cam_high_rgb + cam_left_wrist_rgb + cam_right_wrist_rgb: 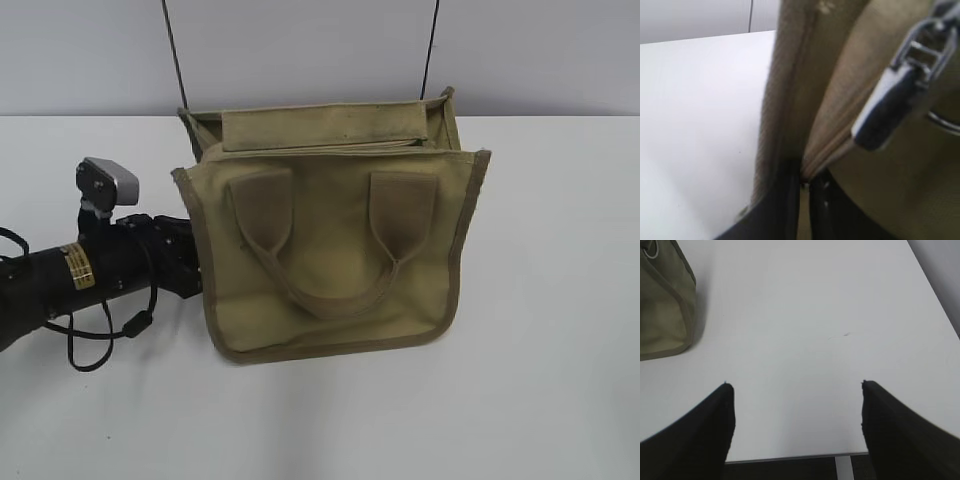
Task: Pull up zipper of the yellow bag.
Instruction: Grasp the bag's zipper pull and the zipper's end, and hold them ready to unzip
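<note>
The yellow bag (330,250) stands on the white table with its front handle (330,295) hanging down its face. My left gripper (192,262) is at the bag's left side edge. In the left wrist view its jaws (805,186) are shut on a fold of khaki fabric at the end of the zipper (837,137). The silver-grey pull tab (890,102) hangs free above and to the right of the jaws, untouched. My right gripper (795,385) is open and empty over bare table, with the bag's corner (665,305) to its upper left. It is out of the exterior view.
The white table (560,350) extends to the right of and in front of the bag. Its front edge (790,457) lies just under my right gripper. A black cable (100,345) loops under my left arm. A grey wall stands behind.
</note>
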